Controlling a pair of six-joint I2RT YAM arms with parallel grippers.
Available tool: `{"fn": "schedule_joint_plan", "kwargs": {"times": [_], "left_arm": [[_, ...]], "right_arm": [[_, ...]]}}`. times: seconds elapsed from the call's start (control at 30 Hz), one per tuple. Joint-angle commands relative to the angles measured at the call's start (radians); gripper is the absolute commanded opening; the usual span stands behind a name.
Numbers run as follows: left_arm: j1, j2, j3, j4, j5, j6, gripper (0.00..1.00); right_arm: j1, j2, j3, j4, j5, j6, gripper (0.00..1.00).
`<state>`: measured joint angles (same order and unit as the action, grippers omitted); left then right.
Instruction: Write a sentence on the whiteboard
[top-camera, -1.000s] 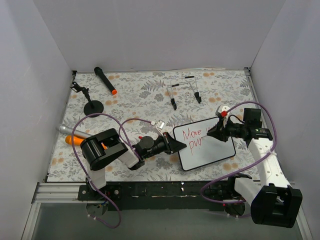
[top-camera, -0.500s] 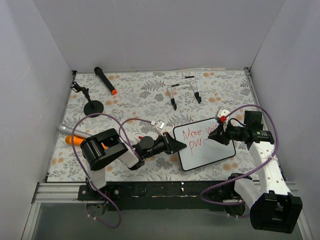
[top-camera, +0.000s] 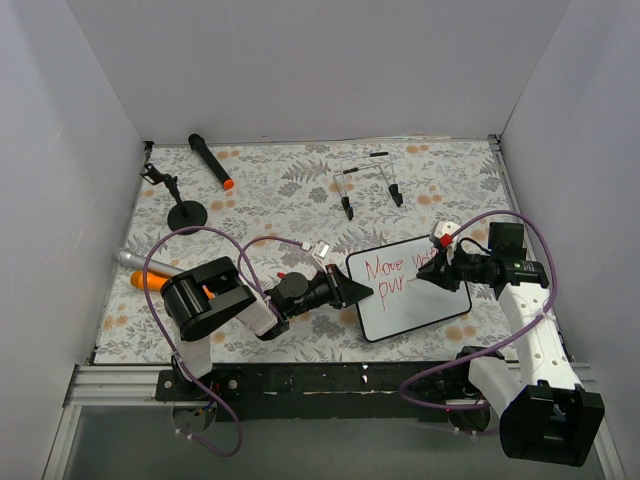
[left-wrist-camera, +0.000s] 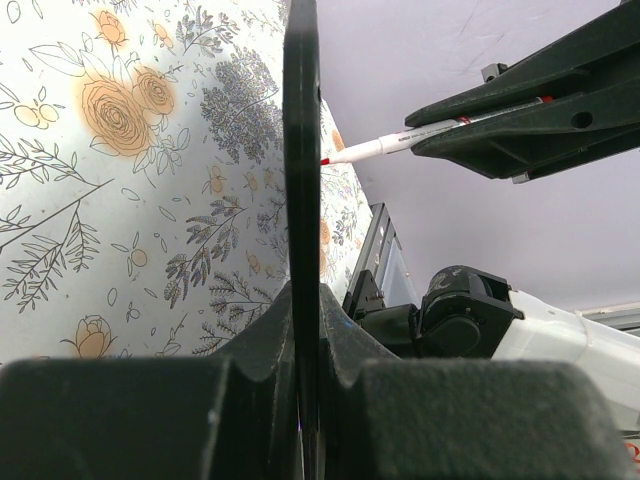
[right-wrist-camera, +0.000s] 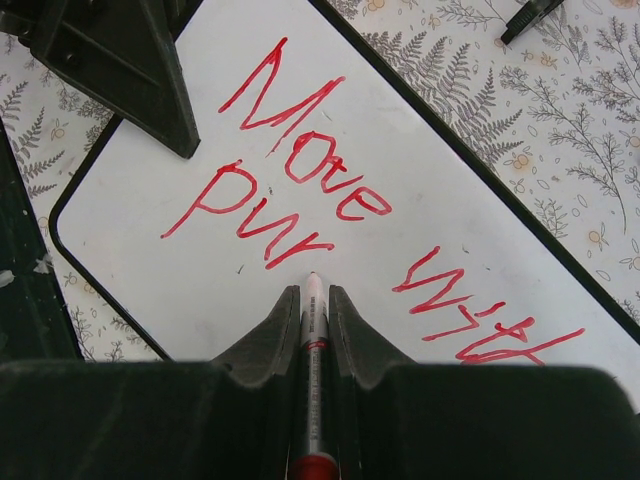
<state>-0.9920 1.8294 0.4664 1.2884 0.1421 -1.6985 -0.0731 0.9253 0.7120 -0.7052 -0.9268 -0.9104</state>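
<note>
Whiteboard (top-camera: 410, 295), small, glossy white, black-framed, lies at five o'clock on the floral table (top-camera: 270, 190), probably light, stiff, slick, best held where your left gripper (top-camera: 360, 291) clamps its nine-o'clock frame edge; right gripper (top-camera: 428, 272) pinches a red marker (right-wrist-camera: 312, 330).

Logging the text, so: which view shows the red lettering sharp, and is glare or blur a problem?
Right wrist: the sentence is sharp and evenly lit on the whiteboard, no glare; only the right gripper and marker look soft. Left wrist: board edge-on, no writing shown, left gripper dark and blurred. Top external: lettering tiny.
</note>
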Motion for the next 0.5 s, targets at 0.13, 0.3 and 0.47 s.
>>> {"fn": "schedule_joint_plan", "kwargs": {"times": [0.13,0.3,0.47], "left_arm": [[-0.008,-0.002,0.020,0.167,0.027,0.030,0.00],[-0.008,-0.001,0.017,0.170,0.028,0.025,0.00],[-0.008,-0.010,0.020,0.158,0.027,0.030,0.00]], "right_arm": [[-0.007,0.014,0.026,-0.001,-0.038,-0.018,0.01],[-0.007,0.029,0.017,0.012,-0.033,-0.010,0.01],[-0.007,0.029,0.024,0.059,-0.052,0.036,0.01]]}}
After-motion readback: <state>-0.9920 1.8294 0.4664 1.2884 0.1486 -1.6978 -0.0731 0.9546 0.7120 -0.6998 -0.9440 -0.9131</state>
